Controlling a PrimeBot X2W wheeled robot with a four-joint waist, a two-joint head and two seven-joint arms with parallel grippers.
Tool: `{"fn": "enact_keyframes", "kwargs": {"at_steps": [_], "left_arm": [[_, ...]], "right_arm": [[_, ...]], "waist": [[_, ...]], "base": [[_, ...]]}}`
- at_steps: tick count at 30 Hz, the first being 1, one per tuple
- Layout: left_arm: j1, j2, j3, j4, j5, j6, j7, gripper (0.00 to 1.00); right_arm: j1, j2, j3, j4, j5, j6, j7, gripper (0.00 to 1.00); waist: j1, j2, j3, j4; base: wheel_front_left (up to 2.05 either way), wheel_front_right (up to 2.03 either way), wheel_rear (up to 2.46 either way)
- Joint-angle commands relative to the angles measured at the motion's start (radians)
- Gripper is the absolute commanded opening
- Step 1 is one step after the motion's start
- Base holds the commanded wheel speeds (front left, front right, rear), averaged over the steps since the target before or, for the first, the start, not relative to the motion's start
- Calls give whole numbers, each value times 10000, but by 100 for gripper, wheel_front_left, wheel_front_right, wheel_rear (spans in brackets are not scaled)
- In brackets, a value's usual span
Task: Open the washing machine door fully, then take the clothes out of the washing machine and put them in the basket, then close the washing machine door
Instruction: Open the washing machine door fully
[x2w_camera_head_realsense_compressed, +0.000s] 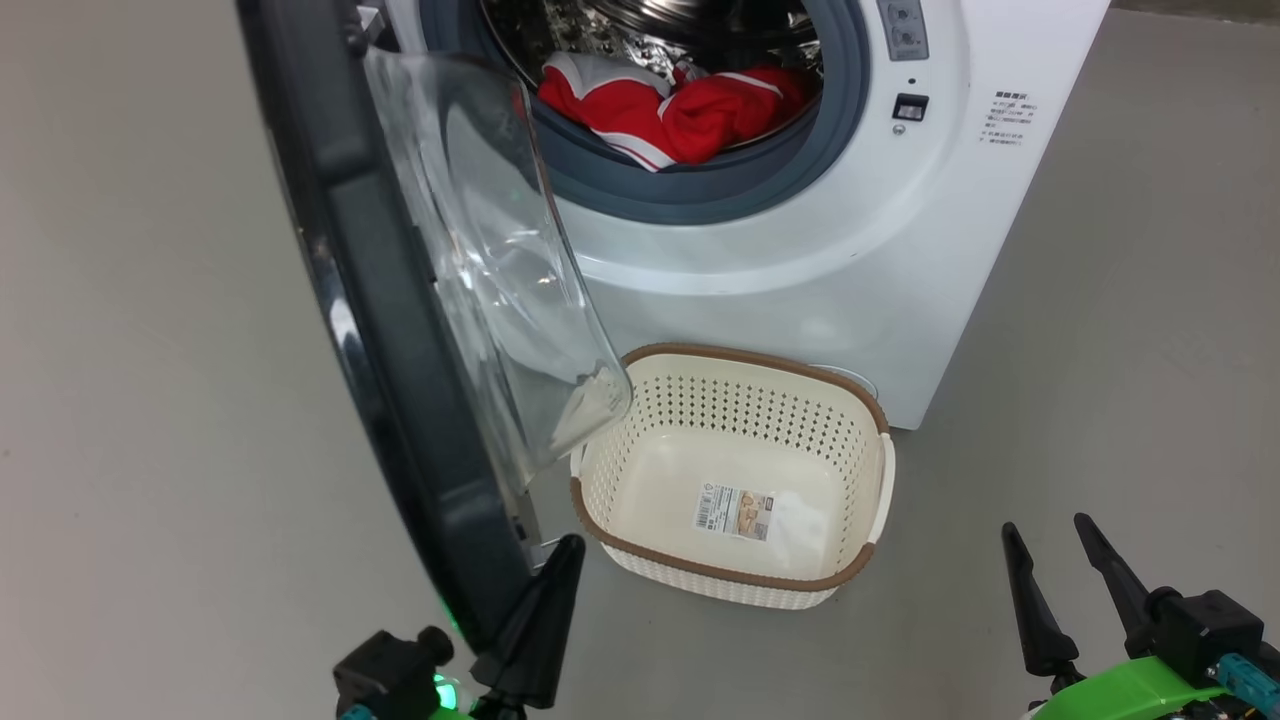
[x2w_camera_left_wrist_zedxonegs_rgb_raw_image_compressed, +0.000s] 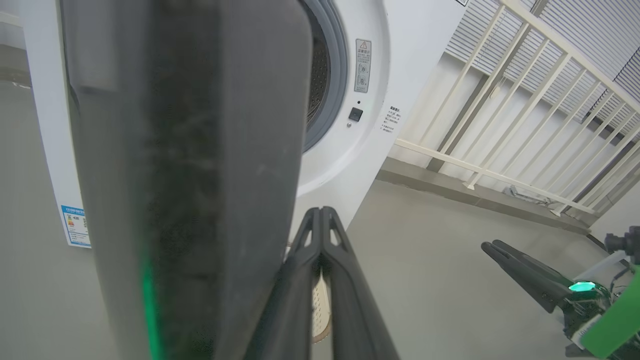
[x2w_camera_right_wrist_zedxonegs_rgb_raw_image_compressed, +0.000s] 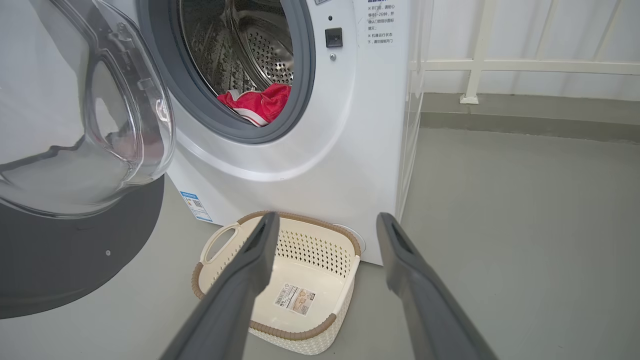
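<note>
Just left of the left gripper (x2w_camera_head_realsense_compressed: 570, 552), pressed shut on nothing: black rim of the washing machine door (x2w_camera_head_realsense_compressed: 390, 400), half open, probably needing a leftward push. Farther off, right gripper (x2w_camera_head_realsense_compressed: 1047, 527) spread wide, empty. Red clothes (x2w_camera_head_realsense_compressed: 680, 110) inside the washing machine (x2w_camera_head_realsense_compressed: 800, 250), above the basket (x2w_camera_head_realsense_compressed: 730, 358).

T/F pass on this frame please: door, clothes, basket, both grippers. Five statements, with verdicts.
1. The washing machine door stands open. True.
2. The clothes lie in the basket. False: they lie inside the washing machine.
3. The right gripper is open and holds nothing. True.
4. The left gripper is open. False: its fingers are shut together, close by the door's lower edge.
5. The basket sits on the floor in front of the washing machine. True.
</note>
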Motion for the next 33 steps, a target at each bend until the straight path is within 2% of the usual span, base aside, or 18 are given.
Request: {"fn": "enact_keyframes", "kwargs": {"at_steps": [1, 11, 18, 33], "left_arm": [[-303, 89, 696, -249, -63, 151, -65, 0], [432, 89, 2092, -417, 245, 233, -65, 0], [680, 89, 3434, -410, 396, 232, -65, 0], [137, 89, 5884, 78, 813, 62, -65, 0]], "right_arm": [[-259, -150, 211, -235, -177, 48, -91, 100], [-22, -73, 264, -207, -152, 48, -91, 100], [110, -27, 387, -228, -185, 48, -91, 100], [18, -12, 378, -577, -347, 48, -91, 100]], "waist": [[0, 0, -39, 30], [0, 0, -396, 428], [0, 0, -566, 596], [0, 0, -409, 308]], "base": [[0, 0, 0], [0, 0, 0], [0, 0, 0], [0, 0, 0]]}}
